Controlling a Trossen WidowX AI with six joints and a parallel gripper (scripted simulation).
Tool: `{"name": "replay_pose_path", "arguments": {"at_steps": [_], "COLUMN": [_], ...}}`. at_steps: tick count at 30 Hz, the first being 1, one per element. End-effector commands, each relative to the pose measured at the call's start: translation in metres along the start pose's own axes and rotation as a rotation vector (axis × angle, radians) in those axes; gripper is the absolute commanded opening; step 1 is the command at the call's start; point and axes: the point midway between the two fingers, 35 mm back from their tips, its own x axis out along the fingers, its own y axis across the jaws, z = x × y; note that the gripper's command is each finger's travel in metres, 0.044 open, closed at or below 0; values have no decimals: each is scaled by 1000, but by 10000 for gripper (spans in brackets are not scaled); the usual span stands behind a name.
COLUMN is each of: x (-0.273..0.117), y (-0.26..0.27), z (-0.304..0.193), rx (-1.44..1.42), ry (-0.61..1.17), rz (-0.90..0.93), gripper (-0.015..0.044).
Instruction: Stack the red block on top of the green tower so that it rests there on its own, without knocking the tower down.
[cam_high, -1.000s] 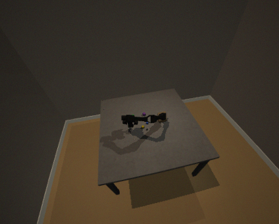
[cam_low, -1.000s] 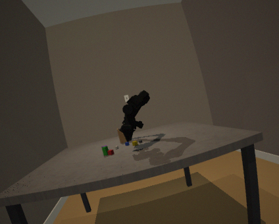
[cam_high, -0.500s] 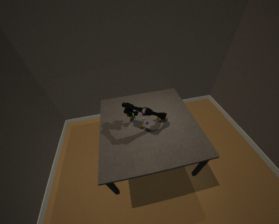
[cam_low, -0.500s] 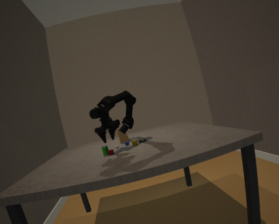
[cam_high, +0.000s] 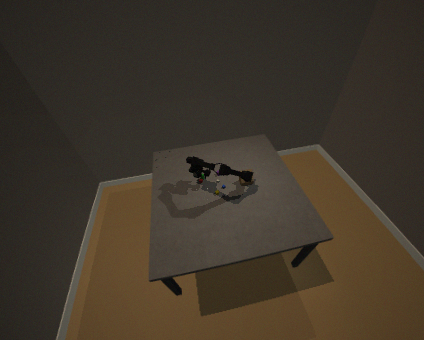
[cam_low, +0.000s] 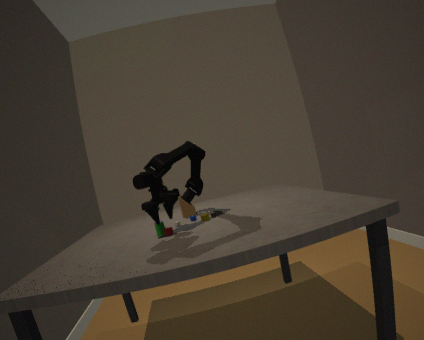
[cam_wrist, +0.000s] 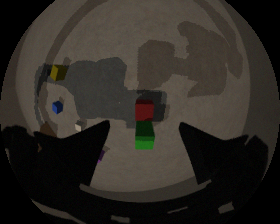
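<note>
Fingers spread wide and empty, the arm hovers above the red block (cam_wrist: 144, 110) beside the green tower (cam_wrist: 144, 135), poised to grasp.

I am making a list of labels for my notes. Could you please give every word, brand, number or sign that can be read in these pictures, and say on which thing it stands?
None: no readable text shows in any view.
The red block, green tower, blue block and yellow block have plain faces.
The arm and table carry no visible marking; at this dim, coarse detail, any small print could not be read.
</note>
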Motion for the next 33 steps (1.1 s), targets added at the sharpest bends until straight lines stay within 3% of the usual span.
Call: {"name": "replay_pose_path", "arguments": {"at_steps": [1, 33], "x": [14, 49], "y": [1, 1], "z": [2, 3], "rx": [1, 1], "ry": [-5, -7], "rz": [3, 4], "gripper": [440, 440]}}
